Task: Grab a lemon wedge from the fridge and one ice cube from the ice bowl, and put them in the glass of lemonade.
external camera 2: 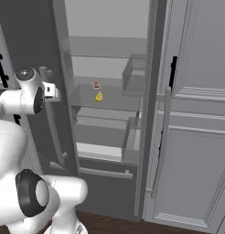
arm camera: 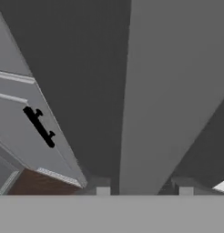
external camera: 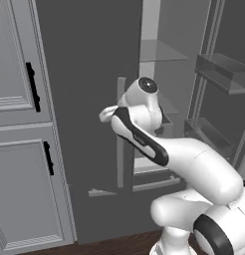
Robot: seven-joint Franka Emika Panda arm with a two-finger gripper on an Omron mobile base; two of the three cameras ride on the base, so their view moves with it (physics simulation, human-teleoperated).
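The fridge (external camera 2: 109, 45) stands with both doors swung open, pale inside with glass shelves. The lemon wedge (external camera 2: 99, 96), tiny and bright yellow, lies on a middle shelf just in front of a flat red-orange strip (external camera 2: 96, 85). My gripper (external camera 2: 55, 93) is at the upper part of the left door's long grey handle (external camera 2: 57, 132), well left of the wedge. In the hand view the handle bar (arm camera: 145, 113) runs between my gripper's (arm camera: 144, 191) two fingertips, which stand open with a gap on each side of it. The ice cube, ice bowl and glass of lemonade are out of view.
Light grey panelled cabinets with black handles flank the fridge on the left (external camera: 20, 99) and right (external camera 2: 201, 91). The open right door (external camera 2: 153, 114) carries clear bins (external camera 2: 133, 73). The open left door (external camera: 89, 99) stands beside my arm. Dark wood floor (external camera 2: 114, 226) lies below.
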